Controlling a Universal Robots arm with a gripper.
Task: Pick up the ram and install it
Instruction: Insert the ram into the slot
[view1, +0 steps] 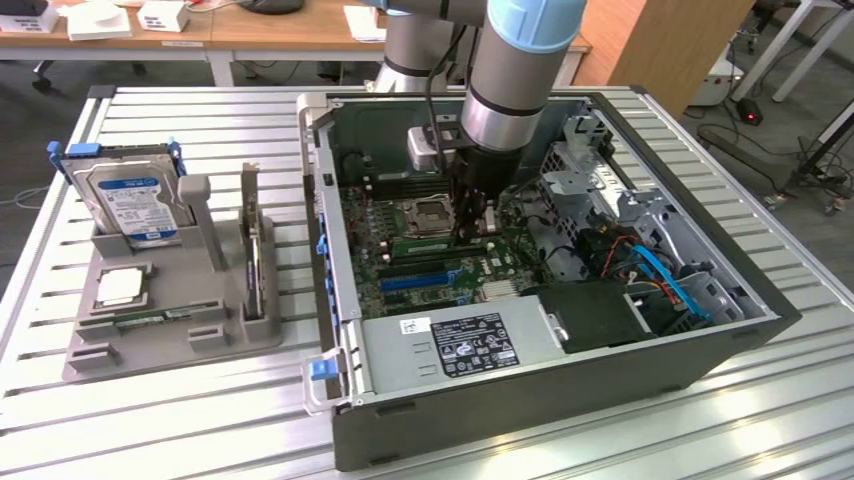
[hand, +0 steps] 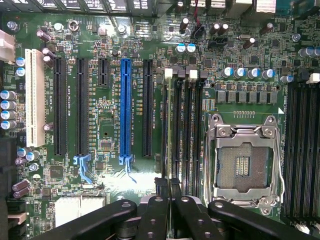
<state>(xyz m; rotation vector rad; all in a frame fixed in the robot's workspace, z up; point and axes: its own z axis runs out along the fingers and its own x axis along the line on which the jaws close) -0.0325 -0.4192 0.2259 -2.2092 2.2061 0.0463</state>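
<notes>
Inside the open computer case (view1: 534, 380), my gripper (view1: 470, 232) reaches down to the motherboard (hand: 105, 125). The ram (hand: 169, 145) appears edge-on as a thin dark strip running away from my fingertips (hand: 161, 186). It lines up with the memory slots (hand: 187, 130) beside the open CPU socket (hand: 243, 160). From the exterior view, the ram (view1: 424, 244) is a narrow green strip low at the gripper's tip, right at the board. The gripper (hand: 168, 187) is shut on the stick. I cannot tell how deep it sits in the slot.
A grey parts holder (view1: 160, 330) on the exterior view's left carries a silver-and-blue hard drive (view1: 134, 205), an upright card with a bracket (view1: 251, 235) and a chip (view1: 120, 287). Drive cages and blue cables (view1: 667, 270) crowd the case's right side. The power supply (view1: 461, 345) sits at the front.
</notes>
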